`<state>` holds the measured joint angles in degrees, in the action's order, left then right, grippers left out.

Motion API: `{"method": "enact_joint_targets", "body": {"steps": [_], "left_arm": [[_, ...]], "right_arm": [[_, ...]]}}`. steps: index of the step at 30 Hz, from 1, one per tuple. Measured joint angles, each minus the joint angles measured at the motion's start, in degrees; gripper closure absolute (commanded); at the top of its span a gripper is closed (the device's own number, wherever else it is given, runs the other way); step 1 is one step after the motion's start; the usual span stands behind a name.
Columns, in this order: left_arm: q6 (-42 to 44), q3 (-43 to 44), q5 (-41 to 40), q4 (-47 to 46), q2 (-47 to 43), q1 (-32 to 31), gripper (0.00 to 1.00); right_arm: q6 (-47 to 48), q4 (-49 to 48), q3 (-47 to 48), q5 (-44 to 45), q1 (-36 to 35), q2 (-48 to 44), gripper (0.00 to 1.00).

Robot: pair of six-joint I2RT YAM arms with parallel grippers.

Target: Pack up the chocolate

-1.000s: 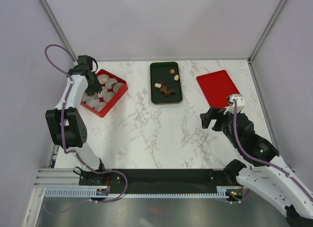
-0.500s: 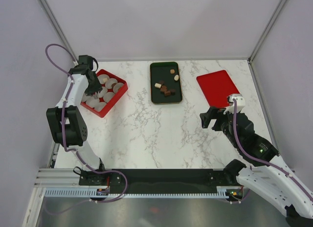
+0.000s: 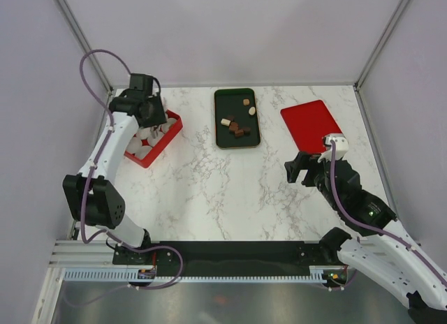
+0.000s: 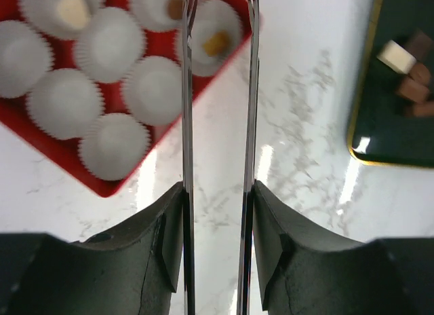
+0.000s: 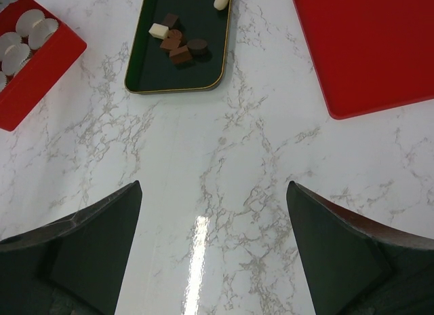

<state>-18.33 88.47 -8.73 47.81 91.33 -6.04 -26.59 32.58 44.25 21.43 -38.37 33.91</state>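
Several chocolates [image 3: 237, 125] lie on a dark green tray [image 3: 227, 139], which also shows in the left wrist view [image 4: 359, 138] and the right wrist view [image 5: 146, 70]. My left gripper [image 3: 143, 104] is shut on long metal tongs [image 4: 186, 125]. The tongs' arms stand apart over the red box's [image 4: 102, 186] right corner, and nothing shows between them. In the box's paper cups sit a cream candy [image 4: 71, 9] and a tan candy [image 4: 217, 43]. My right gripper [image 3: 300, 167] hangs open over bare marble, with nothing between its fingers.
A flat red lid [image 3: 311, 125] lies at the back right, beside the tray. The red box [image 3: 167, 132] stands at the back left, near the side wall. White marble table [image 3: 223, 191] spans the middle.
My left arm has swung right, and the tongs now stand over the box's right corner. The right arm has not moved.
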Motion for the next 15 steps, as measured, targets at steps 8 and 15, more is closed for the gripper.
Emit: {"method": "enact_joint_targets", "body": {"steps": [8, 15], "left_arm": [[1.09, -0.85, 5.68, -1.99, -0.85, -17.2, 0.51], [3.56, -2.36, 11.37, -5.11, 0.83, -24.46, 0.51]], "right_arm": [[-0.72, 0.04, 0.02, -0.15, 0.0, 0.44, 0.04], [-1.49, 0.07, 0.02, -0.17, 0.0, 0.44, 0.04]]}}
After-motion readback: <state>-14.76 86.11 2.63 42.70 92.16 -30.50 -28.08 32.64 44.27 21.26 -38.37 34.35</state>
